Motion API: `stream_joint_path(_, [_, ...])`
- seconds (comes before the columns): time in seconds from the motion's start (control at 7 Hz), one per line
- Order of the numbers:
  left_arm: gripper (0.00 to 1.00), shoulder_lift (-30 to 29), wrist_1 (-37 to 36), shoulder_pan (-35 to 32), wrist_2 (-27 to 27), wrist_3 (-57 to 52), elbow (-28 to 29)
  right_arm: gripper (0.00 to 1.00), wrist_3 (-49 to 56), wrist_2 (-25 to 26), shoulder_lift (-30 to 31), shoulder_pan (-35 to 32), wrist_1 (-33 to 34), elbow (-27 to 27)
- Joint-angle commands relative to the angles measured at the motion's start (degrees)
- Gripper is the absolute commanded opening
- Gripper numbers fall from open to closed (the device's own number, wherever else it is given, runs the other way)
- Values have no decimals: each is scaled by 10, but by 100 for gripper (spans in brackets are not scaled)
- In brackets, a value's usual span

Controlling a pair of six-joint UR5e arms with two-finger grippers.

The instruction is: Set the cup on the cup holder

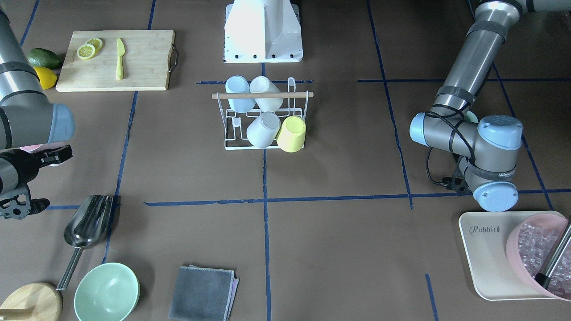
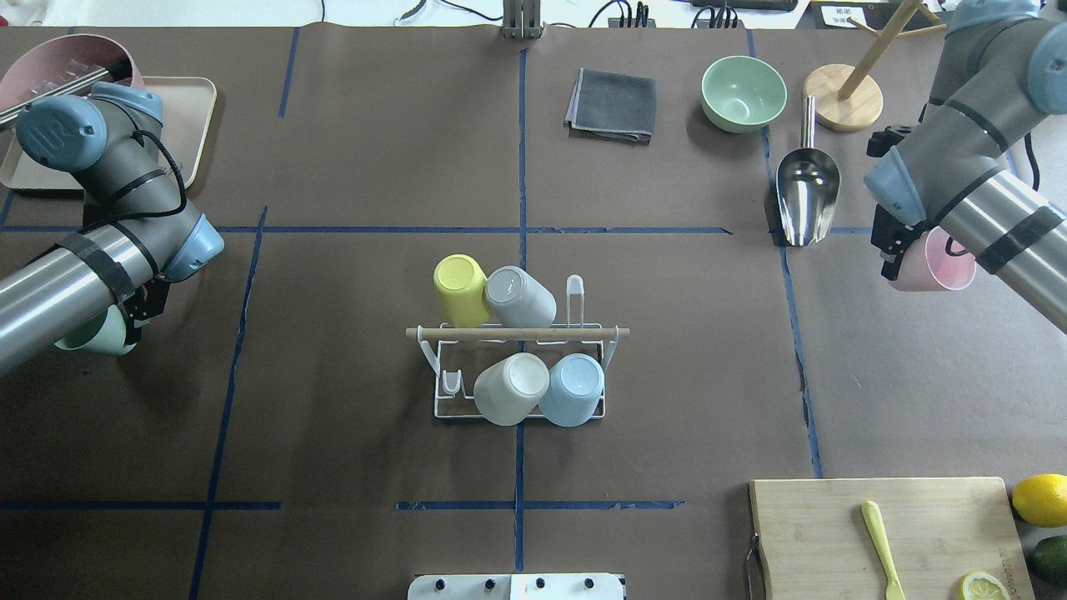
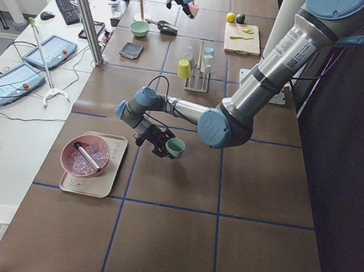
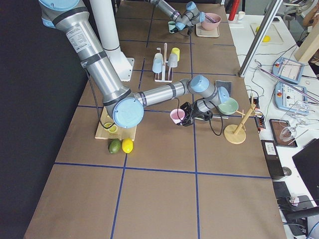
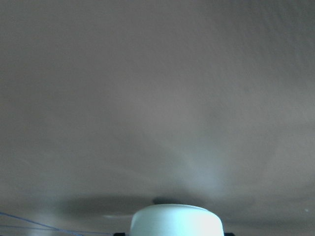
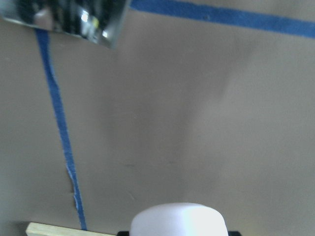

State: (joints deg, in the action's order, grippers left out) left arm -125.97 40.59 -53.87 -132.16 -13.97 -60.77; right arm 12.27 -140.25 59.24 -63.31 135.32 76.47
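The white wire cup holder (image 2: 517, 332) with a wooden rod on top stands at the table's centre, also in the front-facing view (image 1: 262, 95). It carries a yellow cup (image 2: 461, 288), a grey cup (image 2: 520, 297), a white cup (image 2: 510, 388) and a light blue cup (image 2: 573, 389). My left gripper (image 2: 133, 310) is shut on a green cup (image 2: 92, 335), far left of the holder; the cup shows in the left wrist view (image 5: 177, 221). My right gripper (image 2: 899, 250) is shut on a pink cup (image 2: 938, 262), far right of the holder; it shows in the right wrist view (image 6: 178, 221).
A metal scoop (image 2: 806, 190), a green bowl (image 2: 743, 93), a grey cloth (image 2: 613, 104) and a wooden stand (image 2: 844, 98) lie at the far right. A cutting board (image 2: 884, 533) with a yellow knife sits near right. A tray (image 2: 187, 125) with a pink ice bowl (image 2: 58, 71) is far left.
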Motion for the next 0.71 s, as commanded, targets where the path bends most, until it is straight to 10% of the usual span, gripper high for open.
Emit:
stream_joint_path(0.0, [8,-9,-25,-12,1,-1,-55,0,-4,-5,-7,-21,-29,65])
stream_joint_path(0.57, [8,-13,149,-48,38,3,-212,0,6,23,5,-32,-124,148])
